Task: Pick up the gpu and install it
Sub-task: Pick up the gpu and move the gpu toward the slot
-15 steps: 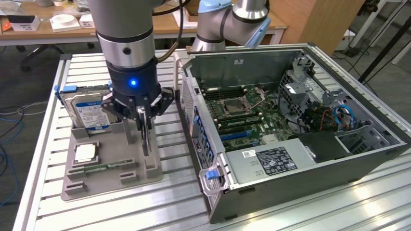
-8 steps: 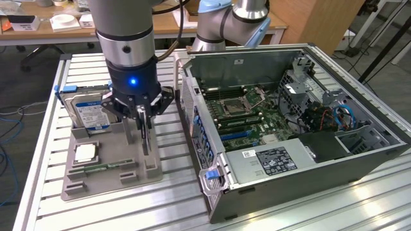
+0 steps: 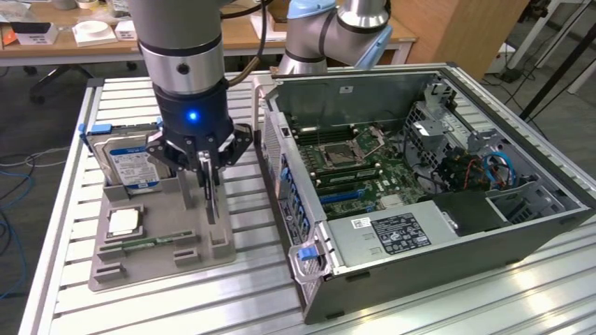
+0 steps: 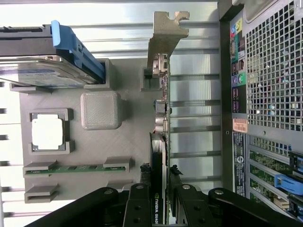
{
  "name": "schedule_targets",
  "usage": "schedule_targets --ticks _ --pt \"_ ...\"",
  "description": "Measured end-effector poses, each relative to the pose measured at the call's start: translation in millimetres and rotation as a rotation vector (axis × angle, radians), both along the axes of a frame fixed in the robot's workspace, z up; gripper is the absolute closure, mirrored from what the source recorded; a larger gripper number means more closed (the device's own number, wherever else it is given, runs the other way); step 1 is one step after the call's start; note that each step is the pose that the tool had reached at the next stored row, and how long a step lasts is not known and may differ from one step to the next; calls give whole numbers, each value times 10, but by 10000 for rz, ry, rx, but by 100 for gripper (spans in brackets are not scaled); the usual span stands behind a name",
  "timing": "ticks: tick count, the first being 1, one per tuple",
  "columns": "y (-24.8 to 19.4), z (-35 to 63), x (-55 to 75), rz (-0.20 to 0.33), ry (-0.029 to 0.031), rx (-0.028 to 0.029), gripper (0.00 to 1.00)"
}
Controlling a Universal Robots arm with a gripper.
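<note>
1. End effector (image 4: 160, 169) sits closest to the wrist cam. It is set narrow, with fingers (image 4: 141, 196) pressed on both faces of the gpu (image 4: 159, 142), so I judge the card gripped.
2. Gpu location: it is held on edge, lifted above the grey holder tray (image 3: 200, 257) on the desk (image 3: 251, 296), bracket (image 4: 163, 42) at the end away from the fingers. The tray lies on the exterior view's left of the open PC case (image 3: 400, 279), and the card is over the tray side nearest the case.
3. In the tray: hard drive (image 3: 130, 164), cpu (image 3: 123, 222) and memory stick (image 3: 139, 244), all apart from the grip.
4. Risks:
   - A thin card held by its flat faces could slip or twist if the pads hold too little area.
   - If the grip is off-centre, the bracket end may sag and snag its slot.
   - The case wall is just beside, so a tilted card could clip the rim or the rear ports.
5. Hidden or unclear:
   - The fingers cover the pad contact.
   - The card length past the fingers is cut off, so grip centring can't be told.
   - The target slot on the motherboard (image 3: 359, 174) is hard to pick out.
</note>
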State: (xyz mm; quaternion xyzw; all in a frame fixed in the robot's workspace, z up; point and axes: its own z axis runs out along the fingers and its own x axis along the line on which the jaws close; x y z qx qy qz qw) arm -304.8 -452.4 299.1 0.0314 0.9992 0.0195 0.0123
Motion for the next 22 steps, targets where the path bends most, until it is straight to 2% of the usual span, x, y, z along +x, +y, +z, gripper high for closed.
schedule_targets --ticks 22 --pt "0 77 0 0 1 -1 74"
